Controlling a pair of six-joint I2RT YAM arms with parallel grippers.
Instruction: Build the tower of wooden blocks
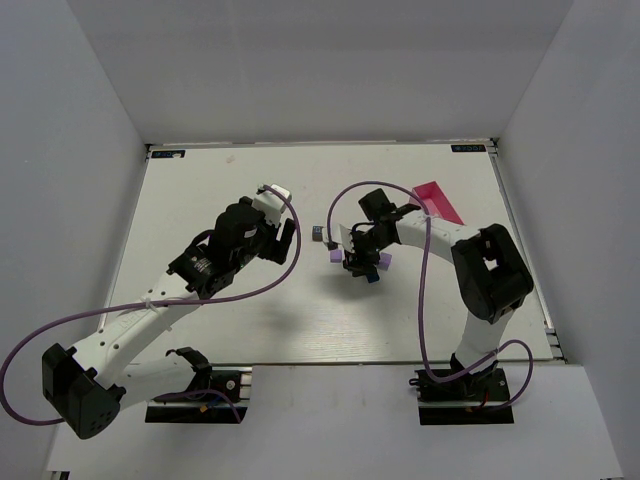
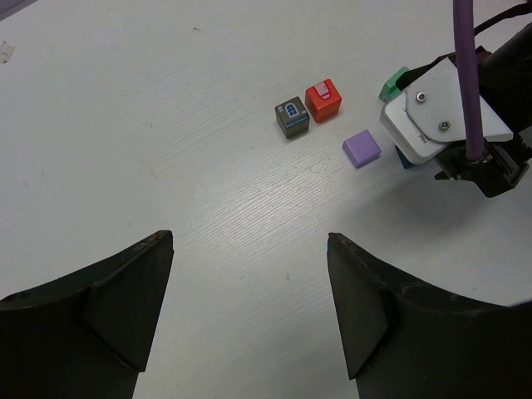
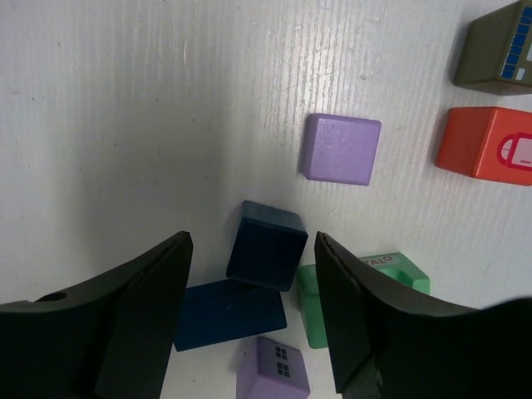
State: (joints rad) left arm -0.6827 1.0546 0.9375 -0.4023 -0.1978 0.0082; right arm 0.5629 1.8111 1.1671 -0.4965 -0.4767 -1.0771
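Observation:
The wood blocks lie loose in a cluster at mid-table, none clearly stacked. In the right wrist view a dark blue cube sits partly over a flat blue block. A green block, a purple block with windows and a plain purple block lie around it. My right gripper is open, with its jaws on either side of the dark blue cube and gaps showing. An orange-red block and an olive block stand side by side farther out. My left gripper is open over bare table, short of the cluster.
A pink rectangular box lies at the back right, behind the right arm. White walls close in the table on three sides. The right arm's purple cable loops over the table beside the cluster.

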